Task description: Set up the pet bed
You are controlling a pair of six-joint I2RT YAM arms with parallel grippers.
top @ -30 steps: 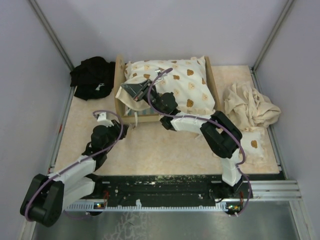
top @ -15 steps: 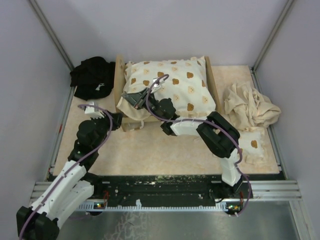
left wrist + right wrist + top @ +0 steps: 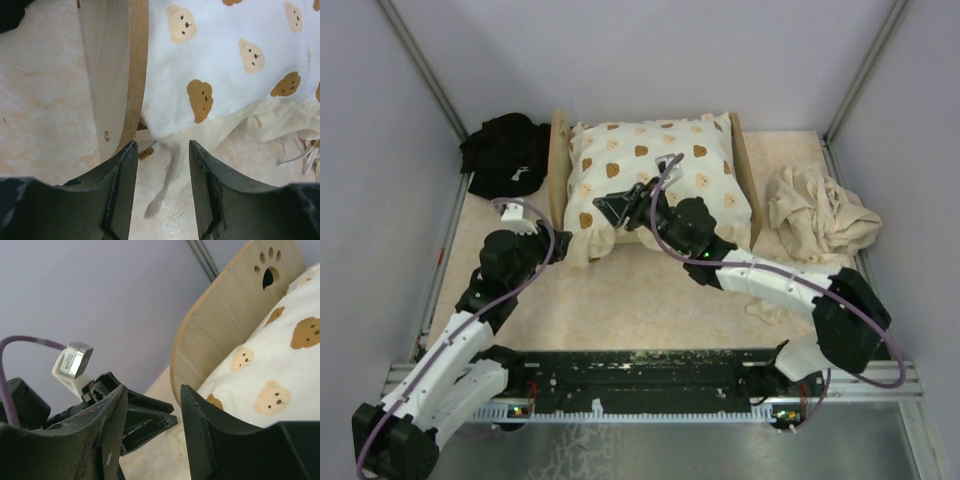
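The pet bed's light-wood frame [image 3: 558, 160] stands at the back of the table, and its rounded headboard with the paw-print cutout [image 3: 235, 305] stands at the upper right of the right wrist view. A cream frilled cushion with brown bear prints [image 3: 660, 175] covers the bed; its front-left corner droops over the edge. My right gripper [image 3: 610, 210] hovers open above that corner, holding nothing. My left gripper [image 3: 545, 240] is open just off the bed's front-left corner. In the left wrist view a thin cushion frill [image 3: 170, 170] hangs loose between its fingers [image 3: 122, 190], beside the wooden board [image 3: 112, 75].
A black cloth [image 3: 505, 155] lies bunched left of the bed by the wall. A crumpled beige cloth [image 3: 820, 215] sits at the right, with a small cream piece [image 3: 770, 300] partly under the right forearm. Enclosure walls close in on three sides.
My right gripper let go of the cushion's corner and opened, and its forearm swung down to the right. The cushion now lies flatter. My left gripper rose toward the bed's corner and opened wider.
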